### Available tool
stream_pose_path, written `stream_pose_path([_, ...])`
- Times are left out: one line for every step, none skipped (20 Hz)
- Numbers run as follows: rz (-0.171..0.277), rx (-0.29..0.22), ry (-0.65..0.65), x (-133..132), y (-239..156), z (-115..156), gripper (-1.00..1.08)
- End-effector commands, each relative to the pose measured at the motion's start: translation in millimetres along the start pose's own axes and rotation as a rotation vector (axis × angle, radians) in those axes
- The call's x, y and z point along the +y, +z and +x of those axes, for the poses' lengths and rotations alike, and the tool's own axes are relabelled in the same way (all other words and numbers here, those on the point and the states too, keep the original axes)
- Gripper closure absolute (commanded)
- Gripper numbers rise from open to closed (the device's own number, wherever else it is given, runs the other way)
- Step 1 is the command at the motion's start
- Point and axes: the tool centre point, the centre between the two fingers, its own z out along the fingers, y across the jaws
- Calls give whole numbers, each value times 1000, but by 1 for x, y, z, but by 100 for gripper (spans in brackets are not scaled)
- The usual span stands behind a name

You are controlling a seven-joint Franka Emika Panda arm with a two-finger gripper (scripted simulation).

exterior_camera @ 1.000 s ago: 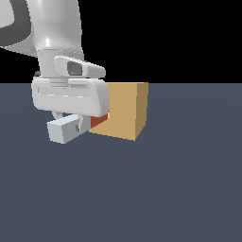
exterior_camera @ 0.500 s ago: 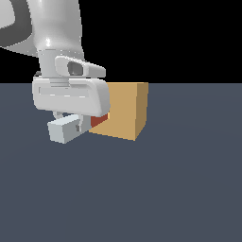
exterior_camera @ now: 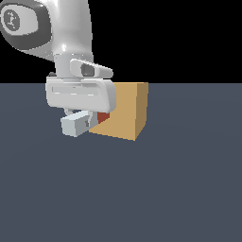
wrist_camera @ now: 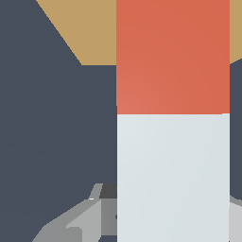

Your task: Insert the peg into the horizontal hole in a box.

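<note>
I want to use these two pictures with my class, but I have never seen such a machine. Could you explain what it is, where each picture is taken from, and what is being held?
Both pictures are computer renders. The exterior view shows a white robot arm ending in a gripper, seen from the side. A tan box sits on the dark grey floor. The other picture comes from a camera on the arm's wrist. It looks along the peg, a square bar with a red-orange end towards the box and a pale end at the gripper, which appears to hold it. The hole cannot be seen.
</note>
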Motion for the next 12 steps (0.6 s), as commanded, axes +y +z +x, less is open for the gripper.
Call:
stream_pose_path([-4,3,-3,0,-2,21,108])
stream_pose_path([-4,3,-3,0,-2,30,108])
stream_pose_path([-4,3,-3,0,-2,37,108])
stream_pose_path([-5,3,-3,0,-2,44,108])
stream_pose_path([-5,3,-3,0,-2,50,108])
stream_pose_path([-5,3,-3,0,-2,56,108])
stream_pose_path([-5,3,-3,1,-3,61,108])
stream_pose_path([-5,3,-3,1,-3,65,108])
stream_pose_path([-5,3,-3,1,-3,68,108])
stream_pose_path([-5,3,-3,1,-3,71,108])
stream_pose_path([-6,4,-4,1,-3,73,108])
stream_pose_path([-6,4,-4,1,-3,74,108])
